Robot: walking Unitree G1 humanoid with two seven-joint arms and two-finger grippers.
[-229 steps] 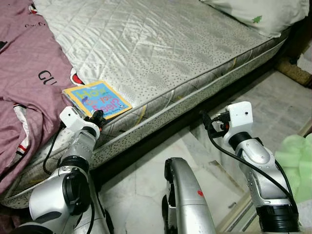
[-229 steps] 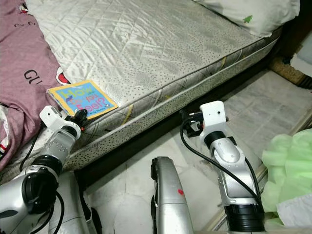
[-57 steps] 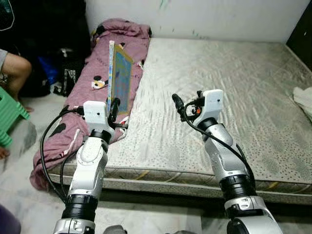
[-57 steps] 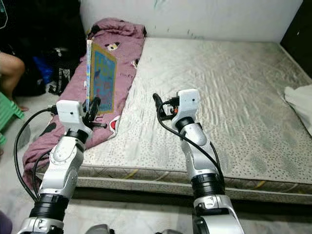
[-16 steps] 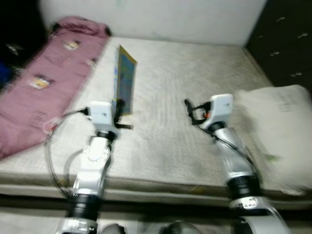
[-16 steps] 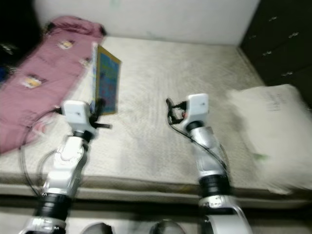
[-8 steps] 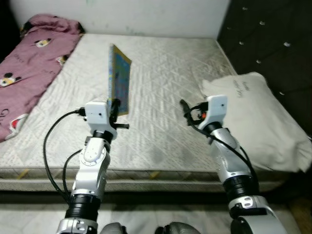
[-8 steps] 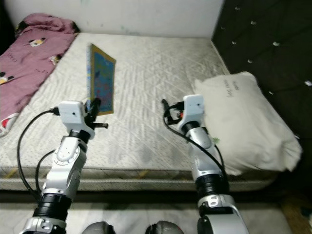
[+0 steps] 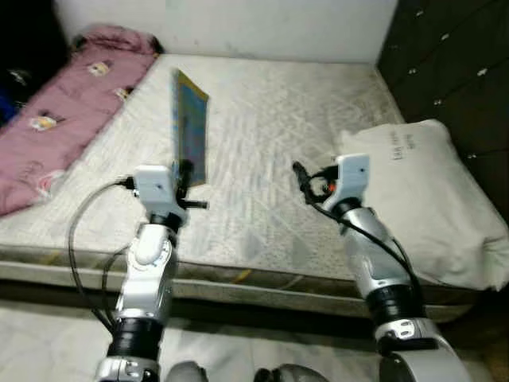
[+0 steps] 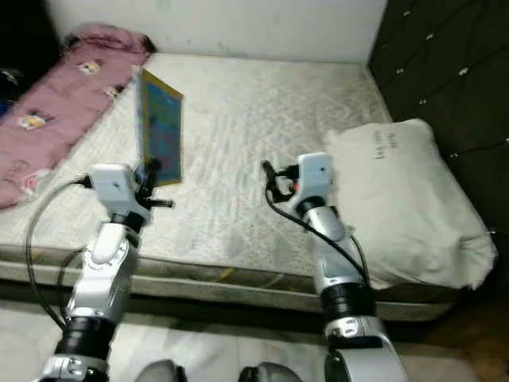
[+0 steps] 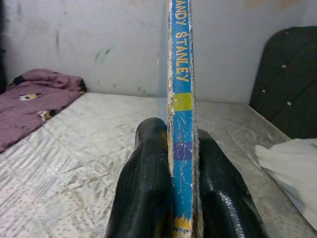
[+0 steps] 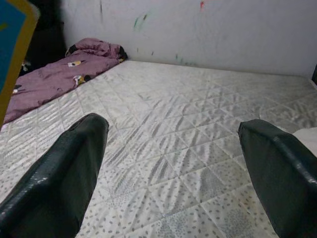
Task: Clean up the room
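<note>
**Book held upright over the mattress, right side free**

Left end effector [image 9: 184, 171] clenched on the lower edge of a thin children's book [image 9: 190, 136]; in the left wrist view the two black fingers [image 11: 143, 188] press either side of the blue spine [image 11: 181, 124], lettered "ANDY STANLEY". Book stands on edge, nearly vertical, above the near left part of the mattress [image 9: 270, 119], cover toward the robot's right, not touching the bed.

Right end effector [image 9: 299, 173] released, fingers [image 12: 59, 173] spread wide, hovering over the near middle of the mattress, well apart from the book. Nothing between them.

Mattress: bare quilted grey surface, broad open stretch from the middle to the far edge by the white wall [image 9: 262, 28]. Near edge runs across just ahead of both arms, a dark gap beneath it.

Left side: pink patterned blanket [image 9: 60, 111] bunched along the mattress's left edge, reaching to the far corner.

Right side: white pillow [image 10: 406, 207] at the mattress's right edge, just beside the right arm, backed by a dark tufted headboard [image 10: 445, 72].

Pale floor [image 9: 48, 334] below the near edge.
</note>
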